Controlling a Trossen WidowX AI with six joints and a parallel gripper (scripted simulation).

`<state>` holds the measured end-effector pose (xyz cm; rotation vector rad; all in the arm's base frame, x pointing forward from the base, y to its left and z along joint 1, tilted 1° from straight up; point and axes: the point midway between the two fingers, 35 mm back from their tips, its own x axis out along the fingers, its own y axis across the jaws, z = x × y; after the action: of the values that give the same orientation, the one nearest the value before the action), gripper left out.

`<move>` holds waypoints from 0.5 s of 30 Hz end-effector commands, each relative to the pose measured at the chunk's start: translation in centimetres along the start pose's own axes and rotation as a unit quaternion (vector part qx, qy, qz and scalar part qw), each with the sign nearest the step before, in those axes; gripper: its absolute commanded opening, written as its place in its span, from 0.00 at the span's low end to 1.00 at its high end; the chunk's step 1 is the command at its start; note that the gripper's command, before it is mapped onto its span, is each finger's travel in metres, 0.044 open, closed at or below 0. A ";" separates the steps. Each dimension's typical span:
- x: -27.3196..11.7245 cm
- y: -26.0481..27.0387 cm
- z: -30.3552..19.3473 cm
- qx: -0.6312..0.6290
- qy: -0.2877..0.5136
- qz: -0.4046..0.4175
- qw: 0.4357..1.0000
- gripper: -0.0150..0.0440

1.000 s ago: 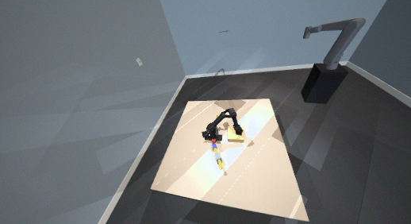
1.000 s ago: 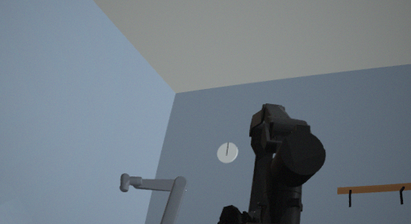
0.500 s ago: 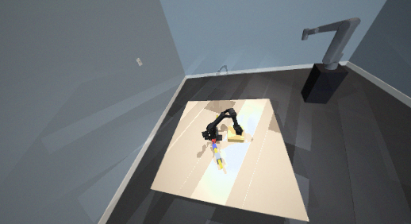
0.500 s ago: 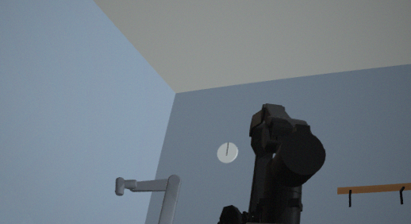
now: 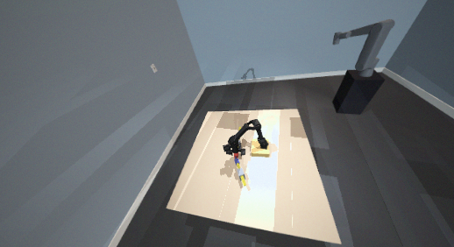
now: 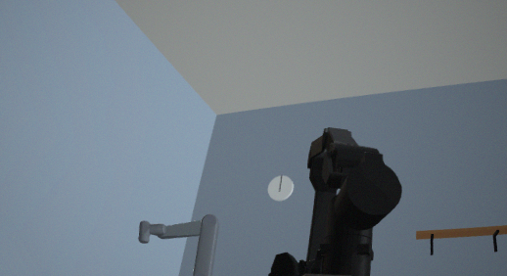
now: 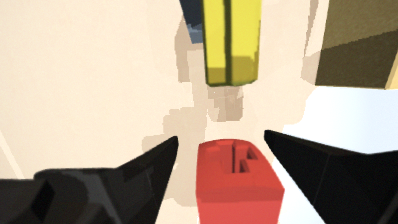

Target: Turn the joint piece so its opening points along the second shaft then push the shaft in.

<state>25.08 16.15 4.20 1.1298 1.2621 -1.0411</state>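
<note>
The red joint piece (image 7: 240, 182) (image 5: 236, 155) stands at the bottom middle of the wrist view, with slots in its visible face. My gripper (image 7: 220, 137) is open, one finger on each side of it, with gaps between the fingers and the piece. A yellow shaft (image 7: 244, 35) with a dark lengthwise line ends above the red piece, apart from it, roughly in line. A dark blue block (image 7: 191, 14) shows beside that shaft. In the top view, a blue part (image 5: 237, 160) and a yellow-and-grey run lead forward from the red piece. The opening's exact direction cannot be told.
A yellow box (image 5: 260, 153) (image 7: 352, 62) lies under the arm's base, right of the joint piece. The pale table top (image 5: 206, 184) bears everything. A grey arm on a dark pedestal (image 5: 355, 94) stands off the table, at the back right.
</note>
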 end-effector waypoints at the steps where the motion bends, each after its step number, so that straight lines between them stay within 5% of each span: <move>1: 0.0 0.0 0.0 0.000 -0.001 0.000 1.000 1.00; 15: -2.9 0.0 -0.1 0.002 -0.033 -0.001 0.999 1.00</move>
<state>24.87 16.21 6.13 1.0937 1.2319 -1.0649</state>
